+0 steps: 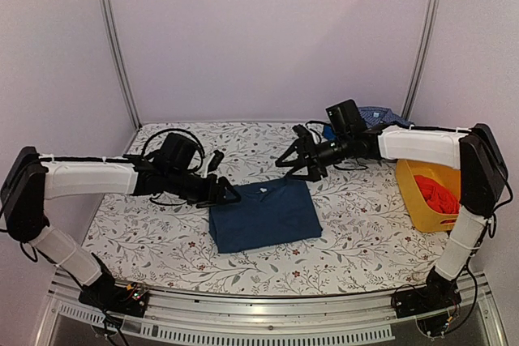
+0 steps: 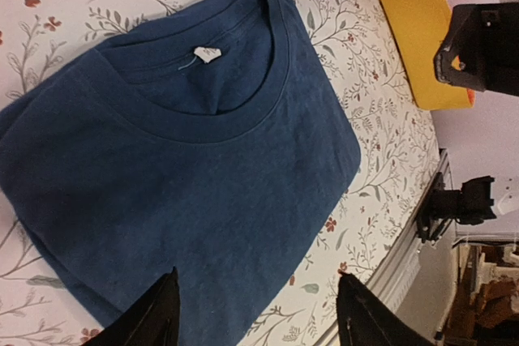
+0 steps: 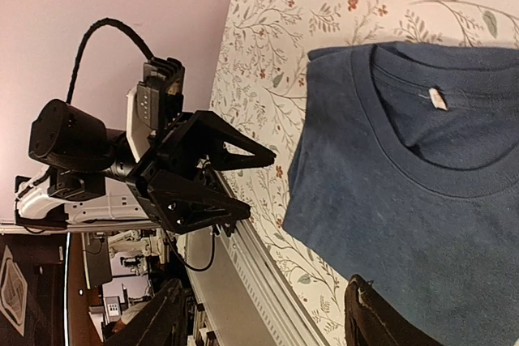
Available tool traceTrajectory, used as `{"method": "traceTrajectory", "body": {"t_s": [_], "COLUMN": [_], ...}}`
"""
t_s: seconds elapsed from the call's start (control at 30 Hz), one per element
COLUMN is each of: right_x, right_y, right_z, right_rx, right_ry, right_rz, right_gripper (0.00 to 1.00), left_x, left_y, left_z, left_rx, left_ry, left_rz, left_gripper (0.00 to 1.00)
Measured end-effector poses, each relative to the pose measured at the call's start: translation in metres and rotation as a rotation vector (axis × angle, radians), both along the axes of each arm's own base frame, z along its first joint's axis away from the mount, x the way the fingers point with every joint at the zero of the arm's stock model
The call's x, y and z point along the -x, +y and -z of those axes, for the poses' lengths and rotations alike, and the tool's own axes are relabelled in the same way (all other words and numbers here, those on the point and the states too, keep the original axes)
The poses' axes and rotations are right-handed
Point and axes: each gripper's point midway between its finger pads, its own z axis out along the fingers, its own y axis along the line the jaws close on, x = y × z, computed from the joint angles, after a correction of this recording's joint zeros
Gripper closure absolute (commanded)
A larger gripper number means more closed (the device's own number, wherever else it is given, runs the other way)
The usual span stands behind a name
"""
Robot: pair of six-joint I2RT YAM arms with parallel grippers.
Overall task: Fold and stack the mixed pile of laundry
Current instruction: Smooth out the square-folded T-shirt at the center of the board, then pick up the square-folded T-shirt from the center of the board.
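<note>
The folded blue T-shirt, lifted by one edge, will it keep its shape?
Probably not: the T-shirt is soft knit in loose layers, so it would likely droop and unfold. Pushed, it may bunch on the tablecloth.

This was a robotics lab cell, not a home. The left arm [image 1: 81, 177] and the right arm [image 1: 422, 145], both white-sleeved, stood bolted to an aluminium rail [image 1: 268, 318] at the near edge of the bench [image 1: 146, 241]. Each ended in a black two-finger tool, the left hand [image 3: 261, 184] and the right hand [image 3: 268, 313]. Plain pale wall panels [image 1: 268, 38] between metal uprights [image 1: 113, 38] closed the bench in. Loose black cables [image 1: 166, 137] looped off the arms. Only the floral cloth [image 1: 357, 232] looked homely. Past the rail lay a cluttered room [image 3: 122, 257], too blurred to read.
</note>
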Motion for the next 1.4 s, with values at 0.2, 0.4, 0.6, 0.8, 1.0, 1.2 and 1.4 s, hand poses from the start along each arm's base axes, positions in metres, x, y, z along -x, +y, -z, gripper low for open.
{"method": "traceTrajectory", "body": {"t_s": [0.2, 0.4, 0.6, 0.8, 1.0, 1.2, 1.4], "right_x": [0.028, 0.053, 0.085, 0.097, 0.080, 0.065, 0.077], "right_y": [-0.019, -0.021, 0.008, 0.027, 0.009, -0.052, -0.087], "right_z": [0.074, 0.125, 0.146, 0.137, 0.084, 0.039, 0.059], "right_rx": [0.112, 0.166, 0.175, 0.147, 0.105, 0.071, 0.118], "right_ry": [0.089, 0.172, 0.202, 0.188, 0.085, -0.008, 0.065], "right_rz": [-0.028, -0.061, -0.152, -0.190, -0.107, 0.092, 0.228], "right_gripper": [0.37, 0.37, 0.37, 0.36, 0.35, 0.34, 0.33], "left_x": [0.010, 0.005, -0.011, -0.026, -0.035, 0.011, 0.058], "left_y": [-0.016, 0.015, 0.037, 0.058, 0.054, -0.024, -0.096], "left_z": [0.047, 0.089, 0.094, 0.085, 0.018, -0.023, 0.010], "left_rx": [-0.032, -0.089, -0.058, -0.090, -0.142, -0.150, -0.238], "left_ry": [0.142, 0.263, 0.305, 0.248, -0.080, -0.421, -0.551], "left_rz": [0.048, -0.034, -0.103, -0.155, -0.106, 0.223, 0.541], "left_gripper": [0.45, 0.43, 0.39, 0.24, 0.22, 0.28, 0.43]}}
